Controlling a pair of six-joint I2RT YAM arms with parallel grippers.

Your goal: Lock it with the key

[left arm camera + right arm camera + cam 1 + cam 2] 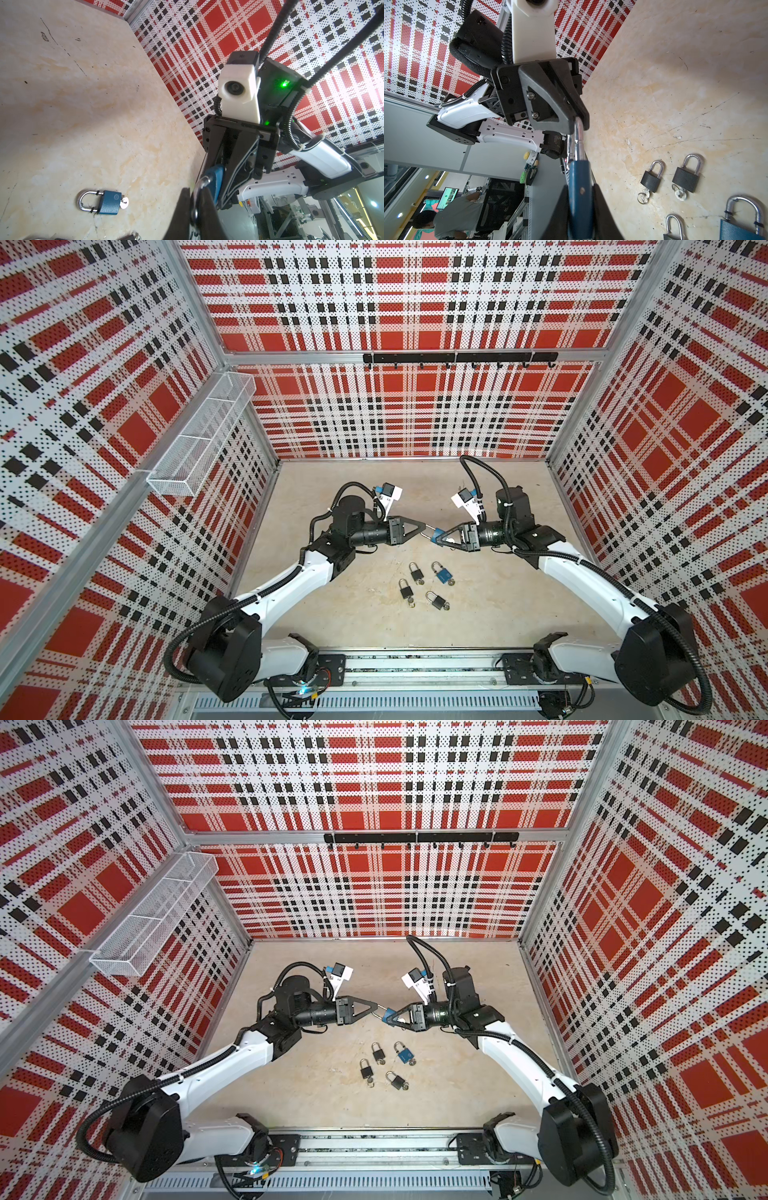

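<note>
No text, brand or number can be read. A round emblem is seen on the blue padlock (pixel 109 202), at 3 o'clock of a black padlock (pixel 414 572), and small marks on a white camera mount (pixel 341 974); both are illegible.

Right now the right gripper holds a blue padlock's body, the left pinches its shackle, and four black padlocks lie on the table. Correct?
No. Only three black padlocks lie on the table; the fourth is a blue padlock, as both top views show. The rest stands.

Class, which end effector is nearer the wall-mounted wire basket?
Left. The left end effector is on the side toward the basket; the right end effector lies beyond it.
</note>
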